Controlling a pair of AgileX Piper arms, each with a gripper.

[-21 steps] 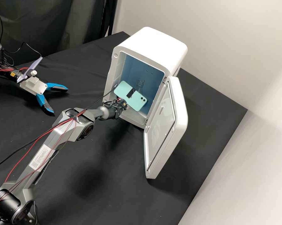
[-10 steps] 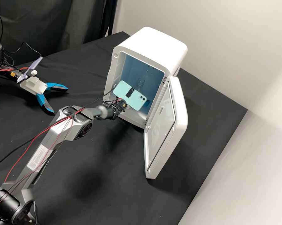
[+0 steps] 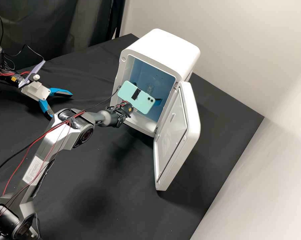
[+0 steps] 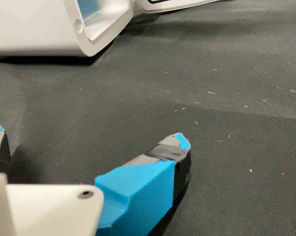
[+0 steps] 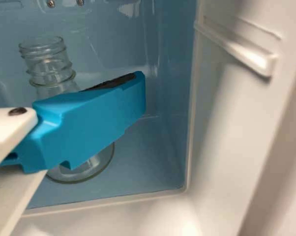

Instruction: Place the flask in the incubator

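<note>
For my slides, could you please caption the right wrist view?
Clear glass flask standing upright inside the open, blue-lined white incubator.

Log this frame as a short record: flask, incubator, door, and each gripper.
flask: clear glass, uncapped, upright on the incubator floor
incubator: white, standing on the black bench
door: swung open
right gripper: inside the incubator, close beside the flask
left gripper: open, low by the bench, away from the incubator
</note>
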